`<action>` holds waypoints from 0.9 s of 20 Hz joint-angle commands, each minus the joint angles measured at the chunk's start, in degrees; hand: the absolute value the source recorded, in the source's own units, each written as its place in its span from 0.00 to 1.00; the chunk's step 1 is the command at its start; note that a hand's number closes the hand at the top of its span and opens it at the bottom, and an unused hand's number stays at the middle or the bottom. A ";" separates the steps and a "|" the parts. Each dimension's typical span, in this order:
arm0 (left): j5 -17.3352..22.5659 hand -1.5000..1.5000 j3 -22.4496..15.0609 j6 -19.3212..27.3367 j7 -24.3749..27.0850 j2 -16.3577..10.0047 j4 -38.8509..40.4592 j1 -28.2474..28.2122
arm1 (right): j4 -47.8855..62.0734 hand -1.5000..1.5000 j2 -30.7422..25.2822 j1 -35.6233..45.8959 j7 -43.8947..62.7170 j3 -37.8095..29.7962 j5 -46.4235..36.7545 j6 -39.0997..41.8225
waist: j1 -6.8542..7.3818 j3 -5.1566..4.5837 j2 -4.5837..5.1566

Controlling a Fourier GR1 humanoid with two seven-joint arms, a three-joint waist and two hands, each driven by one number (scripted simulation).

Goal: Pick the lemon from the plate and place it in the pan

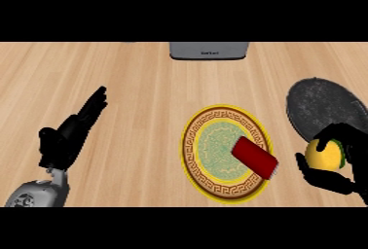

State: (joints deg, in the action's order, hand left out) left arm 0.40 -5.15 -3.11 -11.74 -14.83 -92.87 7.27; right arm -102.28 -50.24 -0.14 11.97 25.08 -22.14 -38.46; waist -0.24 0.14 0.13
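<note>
Near the tabletop's right edge, the right hand (334, 184) curls round the yellow lemon (323, 154), clear of the patterned plate (188, 146) at centre. The dark pan (320, 104) lies just beyond; carry the lemon over the pan's middle before lowering. The left hand (68, 133) rests spread near the left edge.

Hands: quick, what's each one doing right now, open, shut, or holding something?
Left hand: open, fingers straight, holding nothing.
Right hand: shut, fingers curled round the lemon.
</note>
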 commanded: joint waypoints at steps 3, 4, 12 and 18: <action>1.03 0.50 1.64 -2.55 -0.51 -0.87 0.97 2.11 | 19.61 1.00 4.48 5.43 -17.44 -8.32 10.09 2.57 | 0.82 -0.05 0.08; -0.88 0.50 -0.24 -0.85 -1.30 1.09 1.49 2.99 | 23.80 1.00 5.56 9.39 -18.49 -8.34 8.82 4.50 | 1.04 -0.06 0.14; -2.84 0.50 -0.34 0.00 -1.38 3.25 0.59 1.88 | 50.39 1.00 14.57 22.06 -35.51 -15.54 8.99 8.06 | 1.02 -0.08 0.09; -2.74 0.50 0.62 -1.33 -3.75 3.07 -1.93 1.25 | 67.37 1.00 15.74 31.19 -45.77 -21.47 8.20 11.20 | 1.20 -0.07 0.09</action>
State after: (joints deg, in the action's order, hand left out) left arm -1.62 -4.22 -4.88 -12.24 -12.72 -92.63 7.96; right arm -45.00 -36.90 25.24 -28.22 6.45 -12.72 -27.93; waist 0.91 0.07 0.25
